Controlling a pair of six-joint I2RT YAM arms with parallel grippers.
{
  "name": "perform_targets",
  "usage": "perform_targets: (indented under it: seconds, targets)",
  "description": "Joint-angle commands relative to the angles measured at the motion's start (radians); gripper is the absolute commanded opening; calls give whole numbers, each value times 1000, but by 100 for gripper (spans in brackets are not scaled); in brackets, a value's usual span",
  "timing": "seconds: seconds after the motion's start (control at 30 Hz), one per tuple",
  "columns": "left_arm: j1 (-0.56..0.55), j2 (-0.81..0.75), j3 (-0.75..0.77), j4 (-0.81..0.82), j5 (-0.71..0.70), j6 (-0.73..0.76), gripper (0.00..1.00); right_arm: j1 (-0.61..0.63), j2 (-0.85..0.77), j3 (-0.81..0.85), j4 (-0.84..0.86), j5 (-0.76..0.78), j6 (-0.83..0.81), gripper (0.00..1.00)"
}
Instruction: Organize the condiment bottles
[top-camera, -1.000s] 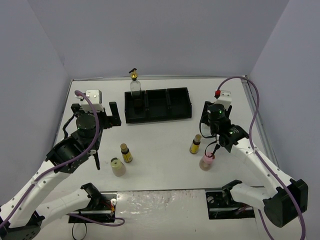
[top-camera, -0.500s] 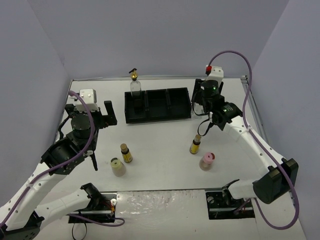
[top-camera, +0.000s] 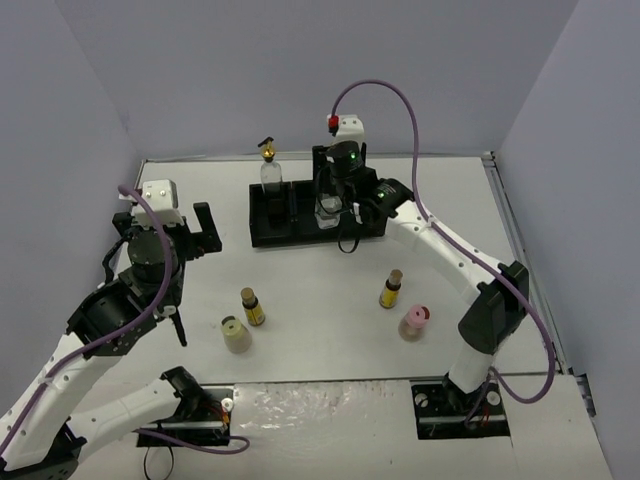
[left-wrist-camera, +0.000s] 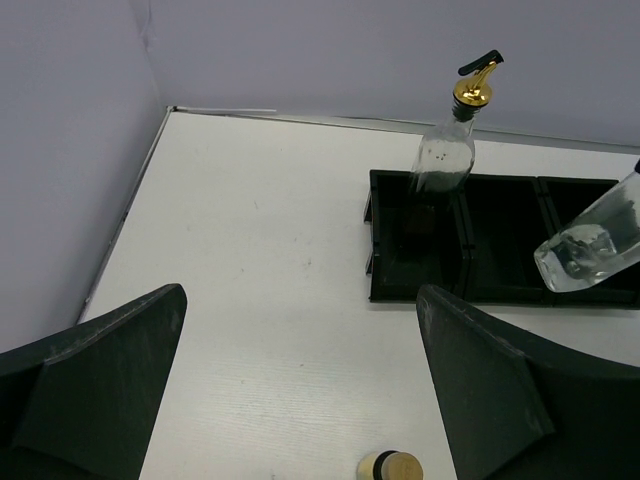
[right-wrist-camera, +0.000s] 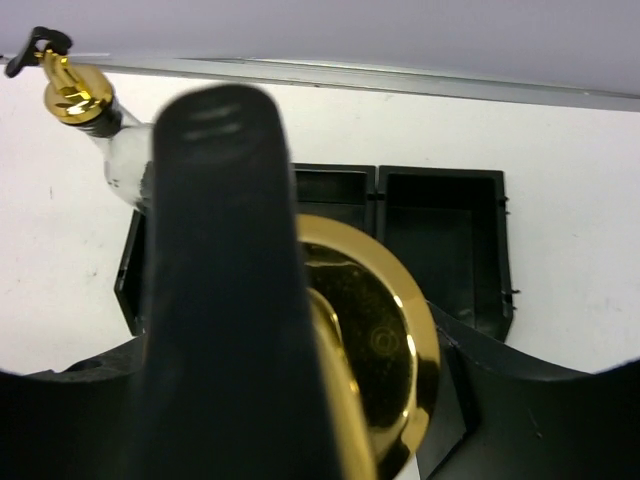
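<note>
My right gripper (top-camera: 337, 190) is shut on the gold-topped neck of a tall clear glass bottle (top-camera: 327, 208) and holds it, tilted, over the middle of the black tray (top-camera: 365, 225). The right wrist view shows its gold top (right-wrist-camera: 385, 345) up close between my fingers. The left wrist view shows its clear base (left-wrist-camera: 592, 247). The second tall clear bottle (top-camera: 270, 172) stands in the tray's left compartment. Two amber bottles (top-camera: 252, 306) (top-camera: 391, 289), a beige jar (top-camera: 236, 334) and a pink jar (top-camera: 414, 321) stand on the table. My left gripper (top-camera: 203, 231) is open and empty, left of the tray.
The black tray (left-wrist-camera: 500, 275) has three compartments, and its right one (right-wrist-camera: 440, 235) holds nothing. The standing gold-topped bottle (left-wrist-camera: 447, 150) also shows in the right wrist view (right-wrist-camera: 85, 105). An amber bottle's cap (left-wrist-camera: 392, 467) lies below my left fingers. Grey walls close in the white table.
My right arm has swung from the right side near the pink jar, left and back to over the tray, carrying the clear bottle. My left arm has drawn slightly left.
</note>
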Motion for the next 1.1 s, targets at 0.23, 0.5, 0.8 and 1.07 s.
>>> perform_targets:
  seconds: [0.23, 0.5, 0.8, 1.07]
  targets:
    - [-4, -9, 85, -17, -44, -21, 97, 107, 157, 272, 135, 9, 11, 0]
    - [-4, -13, 83, -21, -48, -22, 97, 150, 261, 376, 190, 22, 13, 0]
    - [-4, -24, 97, -45, -50, -16, 97, 174, 349, 352, 326, 33, 27, 0]
    - [-4, -37, 107, -72, -42, -20, 97, 186, 425, 329, 435, 58, 9, 0]
